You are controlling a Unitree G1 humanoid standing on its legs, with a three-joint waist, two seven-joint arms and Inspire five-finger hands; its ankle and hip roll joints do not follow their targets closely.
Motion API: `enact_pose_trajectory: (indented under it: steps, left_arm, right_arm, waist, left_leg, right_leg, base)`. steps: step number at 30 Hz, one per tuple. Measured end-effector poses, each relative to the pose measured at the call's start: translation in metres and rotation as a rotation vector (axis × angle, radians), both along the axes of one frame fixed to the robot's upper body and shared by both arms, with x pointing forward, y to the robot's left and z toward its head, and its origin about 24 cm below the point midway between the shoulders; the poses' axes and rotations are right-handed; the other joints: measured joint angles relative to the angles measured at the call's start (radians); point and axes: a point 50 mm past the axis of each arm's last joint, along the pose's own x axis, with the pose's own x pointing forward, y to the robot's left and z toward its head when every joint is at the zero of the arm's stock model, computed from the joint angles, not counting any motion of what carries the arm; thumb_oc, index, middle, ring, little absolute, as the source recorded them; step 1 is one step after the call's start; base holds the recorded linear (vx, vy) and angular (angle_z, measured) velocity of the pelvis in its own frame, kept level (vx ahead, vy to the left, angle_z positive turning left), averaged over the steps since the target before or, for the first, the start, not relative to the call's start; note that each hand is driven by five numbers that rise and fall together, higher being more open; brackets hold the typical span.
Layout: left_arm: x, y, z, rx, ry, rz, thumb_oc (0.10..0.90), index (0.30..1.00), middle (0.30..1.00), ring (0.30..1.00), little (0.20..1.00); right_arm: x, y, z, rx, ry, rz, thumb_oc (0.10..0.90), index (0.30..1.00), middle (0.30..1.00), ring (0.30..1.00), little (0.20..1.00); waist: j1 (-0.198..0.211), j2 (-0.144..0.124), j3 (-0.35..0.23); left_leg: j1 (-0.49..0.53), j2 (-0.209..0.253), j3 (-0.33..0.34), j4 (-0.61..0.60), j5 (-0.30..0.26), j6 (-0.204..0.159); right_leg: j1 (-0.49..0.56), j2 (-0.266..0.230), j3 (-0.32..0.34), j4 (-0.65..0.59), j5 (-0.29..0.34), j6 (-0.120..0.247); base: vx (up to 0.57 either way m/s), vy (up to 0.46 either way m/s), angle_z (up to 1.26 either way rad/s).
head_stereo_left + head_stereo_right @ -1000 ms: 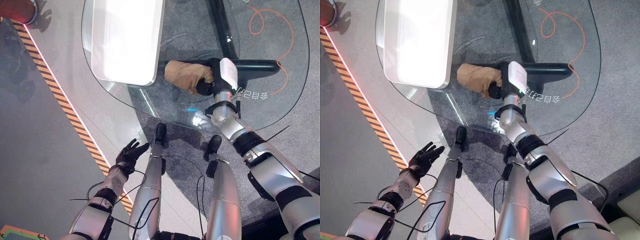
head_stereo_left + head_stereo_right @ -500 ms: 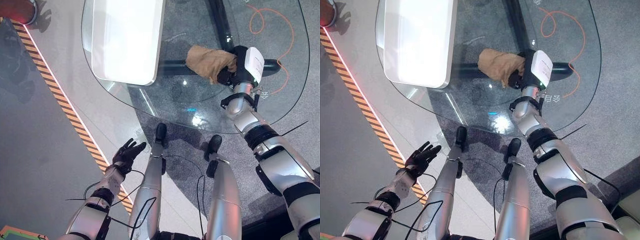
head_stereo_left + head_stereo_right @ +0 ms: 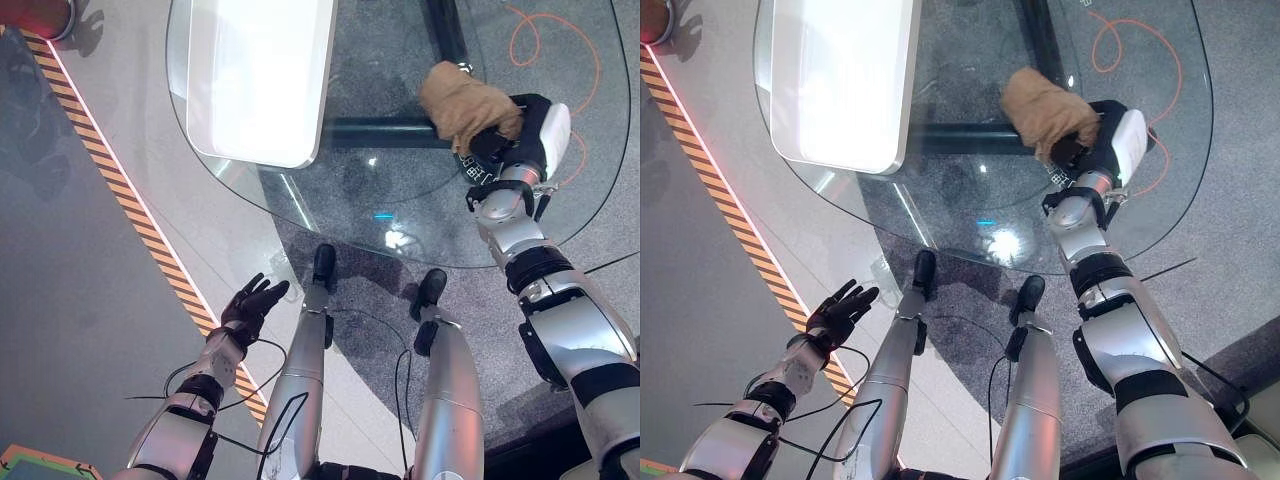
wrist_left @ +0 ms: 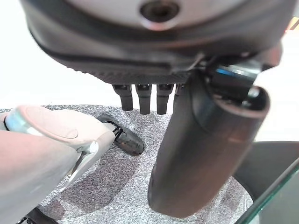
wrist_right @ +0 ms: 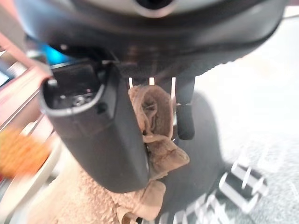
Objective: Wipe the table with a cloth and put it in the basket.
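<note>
A tan cloth [image 3: 462, 101] lies bunched on the round glass table [image 3: 400, 215], toward its right side. My right hand [image 3: 512, 140] is shut on the cloth's near edge, thumb and fingers pinching the folds [image 5: 152, 116]. My left hand [image 3: 250, 305] hangs low beside the table on the left, over the floor, fingers straight and spread, holding nothing; its wrist view shows the fingers [image 4: 142, 98] extended.
A white rectangular tray-like object [image 3: 260, 75] rests on the glass at the upper left. An orange line printed on the glass loops at the table's far right. A black-and-orange striped line [image 3: 130, 200] crosses the floor on the left.
My right hand has slid the cloth across the glass from the table's middle toward the far right. The left hand has barely moved.
</note>
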Motion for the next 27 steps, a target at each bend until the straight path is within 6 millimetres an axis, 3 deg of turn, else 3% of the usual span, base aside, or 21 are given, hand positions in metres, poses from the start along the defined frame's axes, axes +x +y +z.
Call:
enact_pose_trajectory:
  steps: [11, 27]
  left_arm:
    - [0.001, 0.004, 0.002, 0.000, 0.001, -0.010, 0.800, 0.900, 0.900, 0.900, 0.900]
    - [0.000, 0.009, 0.002, 0.009, 0.013, -0.002, 0.800, 0.900, 0.900, 0.900, 0.900]
  right_arm:
    - [-0.008, -0.025, -0.005, 0.247, -0.078, -0.091, 0.100, 0.300, 0.300, 0.300, 0.200]
    - [-0.011, -0.034, -0.005, 0.295, -0.109, -0.115, 0.100, 0.300, 0.300, 0.300, 0.200]
  waist:
    - [-0.021, -0.001, 0.000]
    - [-0.025, -0.006, 0.003]
  left_leg:
    - [-0.004, -0.002, 0.000, 0.006, -0.001, 0.001]
    - [-0.020, -0.002, 0.000, 0.014, -0.003, 0.005]
  right_leg:
    - [0.002, 0.000, 0.000, -0.002, 0.003, 0.003]
    - [-0.001, 0.002, 0.000, -0.019, 0.014, 0.008]
  base:
    - [0.00, 0.000, 0.00]
    - [0.00, 0.000, 0.00]
